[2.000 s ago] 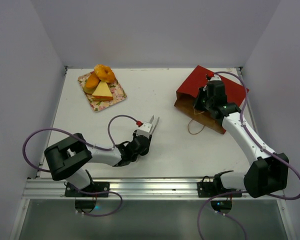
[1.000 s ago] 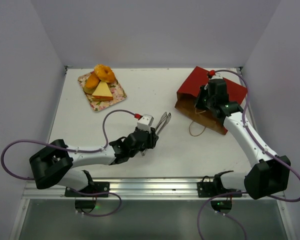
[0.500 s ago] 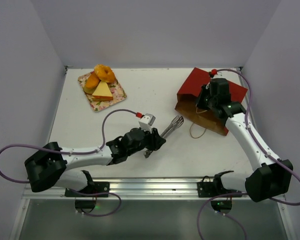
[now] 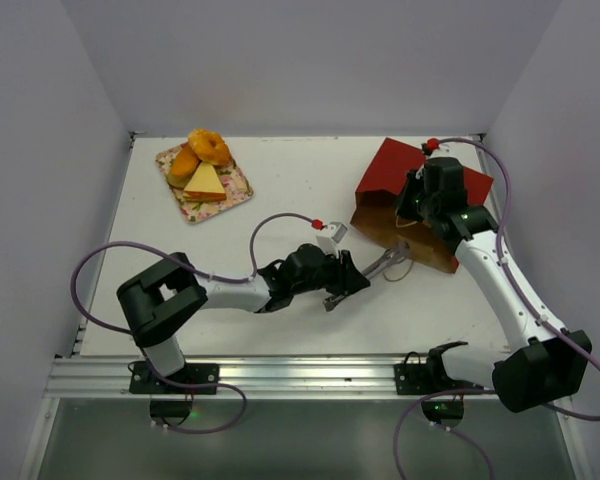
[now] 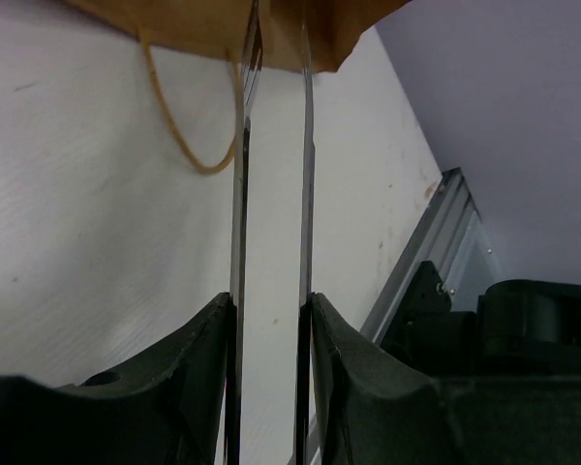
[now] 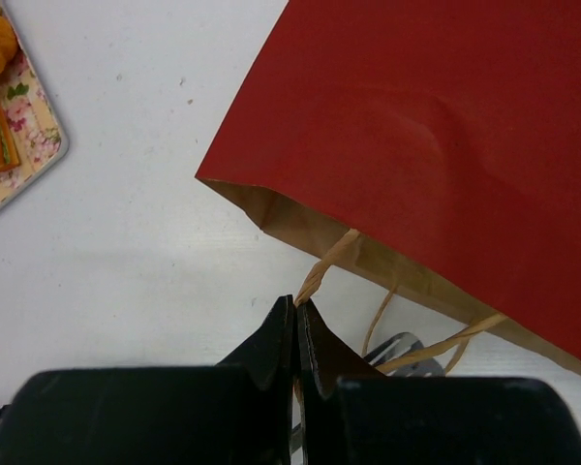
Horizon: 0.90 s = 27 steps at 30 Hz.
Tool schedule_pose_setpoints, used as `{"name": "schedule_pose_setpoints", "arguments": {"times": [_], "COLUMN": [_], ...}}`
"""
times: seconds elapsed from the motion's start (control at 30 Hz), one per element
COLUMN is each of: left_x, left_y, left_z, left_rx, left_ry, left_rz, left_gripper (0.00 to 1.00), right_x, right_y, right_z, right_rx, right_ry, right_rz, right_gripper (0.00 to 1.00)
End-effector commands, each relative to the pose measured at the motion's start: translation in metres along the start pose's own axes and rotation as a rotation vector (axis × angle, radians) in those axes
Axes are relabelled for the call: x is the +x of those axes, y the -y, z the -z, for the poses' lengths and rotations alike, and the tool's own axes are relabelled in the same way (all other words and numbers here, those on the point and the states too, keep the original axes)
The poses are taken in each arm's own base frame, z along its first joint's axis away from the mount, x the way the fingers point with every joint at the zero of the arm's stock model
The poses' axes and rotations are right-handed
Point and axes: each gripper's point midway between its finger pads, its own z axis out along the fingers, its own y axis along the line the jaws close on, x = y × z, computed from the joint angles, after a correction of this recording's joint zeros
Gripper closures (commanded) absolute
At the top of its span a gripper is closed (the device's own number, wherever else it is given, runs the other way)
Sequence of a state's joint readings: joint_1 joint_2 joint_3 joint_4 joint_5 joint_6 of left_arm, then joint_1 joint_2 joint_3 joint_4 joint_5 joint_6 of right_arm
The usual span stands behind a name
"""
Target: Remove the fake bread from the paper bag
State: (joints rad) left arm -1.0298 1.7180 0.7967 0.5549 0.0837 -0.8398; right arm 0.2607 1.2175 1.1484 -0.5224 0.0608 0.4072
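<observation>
**A:** Left claw (image 4: 362,281) first. What is it doing?

**B:** It is stretched across the bench (image 4: 300,200) to the bag (image 4: 380,172). Its fingers are a narrow slit apart with a pair of metal tongs between them. In the left wrist view the tongs' ends sit right at the brown lip of the mouth.

**A:** And the right claw (image 6: 297,308)?

**B:** It is pinched together on the upper handle (image 6: 329,260), above the mouth. I judge it is holding that lip up so the mouth gapes.

**A:** Which way does the bag lie?

**B:** Flat on the bench at the far right. Its long axis runs from the mouth at the near left back toward the far right corner. The left fingers point almost straight along that axis, so I expect a push forward would carry the tongs inside. The left arm is the one placed to reach in, since the right is busy with the handle.

**A:** Where is the bread?

**B:** A doughnut (image 4: 210,146), a bun (image 4: 184,163) and a wedge (image 4: 206,180) sit piled on the tray (image 4: 242,190) at the far left, well apart from the bag.

**A:** Is anything left inside the bag?

**B:** I cannot tell. No view sees past the brown lip. The red top bulges a little in the right wrist view, which may mean a piece is under it, but that is a guess.
</observation>
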Motion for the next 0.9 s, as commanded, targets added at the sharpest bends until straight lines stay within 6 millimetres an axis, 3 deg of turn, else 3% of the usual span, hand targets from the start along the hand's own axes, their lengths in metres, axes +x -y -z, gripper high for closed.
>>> {"name": "schedule_pose_setpoints", "arguments": {"times": [0.0,0.17,0.37,0.6,0.87], "left_x": [-0.041,-0.049,-0.059,-0.05,-0.053], "left_y": [0.05,0.054,0.036,0.019,0.009], "left_z": [-0.013,-0.029,-0.052,-0.069,-0.089], "left_rx": [0.157,0.146,0.035,-0.033,-0.064], "left_ry": [0.094,0.097,0.115,0.08,0.057], "left_rz": [0.018,-0.005,-0.067,-0.066,-0.059], "left_gripper": [0.6,0.6,0.59,0.57,0.55], "right_x": [-0.018,-0.016,-0.019,-0.022,-0.021], "right_y": [-0.001,-0.001,-0.01,-0.015,-0.016], "right_z": [0.012,0.003,-0.003,-0.003,0.002], "right_rx": [-0.004,0.003,-0.027,-0.042,-0.05], "right_ry": [0.059,0.047,0.031,0.023,0.024], "right_rz": [0.011,0.007,-0.014,-0.023,-0.033], "right_gripper": [1.0,1.0,1.0,1.0,1.0]}}
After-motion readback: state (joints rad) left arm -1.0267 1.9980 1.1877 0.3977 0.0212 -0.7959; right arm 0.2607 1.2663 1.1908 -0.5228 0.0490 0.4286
